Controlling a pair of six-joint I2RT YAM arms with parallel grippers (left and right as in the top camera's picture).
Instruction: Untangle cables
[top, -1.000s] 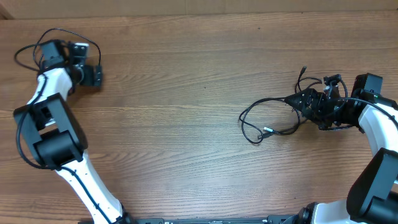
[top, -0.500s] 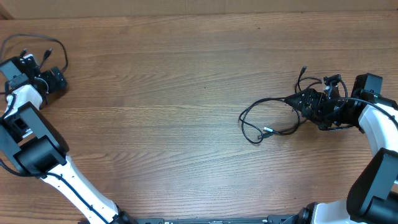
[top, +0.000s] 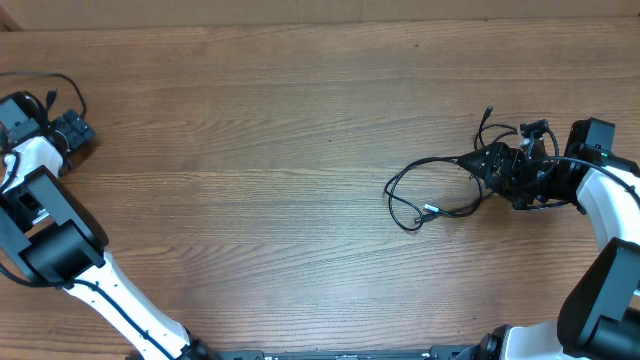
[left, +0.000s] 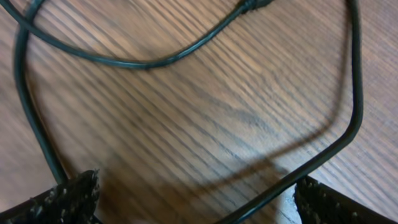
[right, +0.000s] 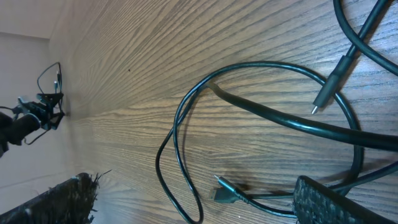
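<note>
Right side: thin black cables (right: 273, 115) in loose overlapping loops, lying flat.
Ends: silver-tipped plug (right: 225, 191) and slim plug (right: 326, 93), both lying free.
Far left: lone cable (left: 149, 63), open curve.

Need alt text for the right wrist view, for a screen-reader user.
Thin black cables lie in loose overlapping loops on a wooden table, with a silver-tipped plug at upper right and a flat connector near the bottom. The wrist's two textured fingers stand wide open at the lower corners, closed on nothing.
</note>
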